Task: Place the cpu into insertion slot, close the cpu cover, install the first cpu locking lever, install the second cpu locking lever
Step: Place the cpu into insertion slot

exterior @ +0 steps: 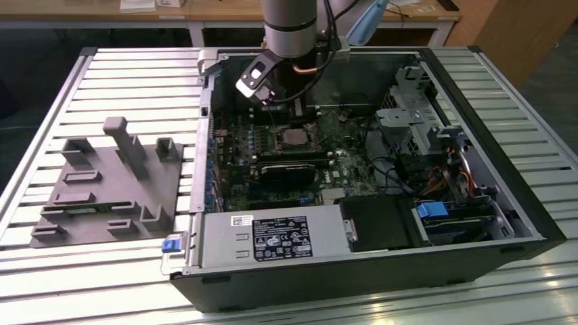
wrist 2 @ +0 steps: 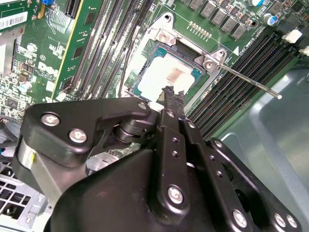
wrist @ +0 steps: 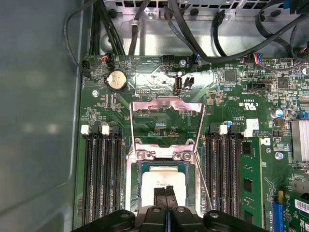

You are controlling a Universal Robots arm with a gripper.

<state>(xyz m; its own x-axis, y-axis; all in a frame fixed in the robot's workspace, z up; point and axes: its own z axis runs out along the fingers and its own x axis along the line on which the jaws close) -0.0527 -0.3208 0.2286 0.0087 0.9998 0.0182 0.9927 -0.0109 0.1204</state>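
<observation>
End effector (wrist 2: 172,94) reads narrow on my screens: in both wrist views its two black fingers are pressed together to a thin seam, with nothing between them. Its tip is directly over the cpu (wrist: 161,175), near one edge of the pale metal top. I cannot tell whether it touches or hangs just above.

The cpu lies flat inside the insertion slot (wrist: 131,183), its pale top framed by the slot's silvery border on the green motherboard (wrist: 145,82). The cpu cover (wrist: 166,103) is open, swung back from its hinge at the slot's edge, and I can see green board through its central window. One locking lever (wrist 2: 246,81), a thin metal rod, stands free. It sticks out at an angle from beside the hinge, across the long black memory slots (wrist 2: 231,99).

From the exterior view I see the arm (exterior: 291,24) coming down into the open computer case (exterior: 361,284), which lies on its side on the slatted counter (exterior: 135,81). A grey moulded fixture (exterior: 108,183) rests on the counter at the exterior view's left, just beside the case.
</observation>
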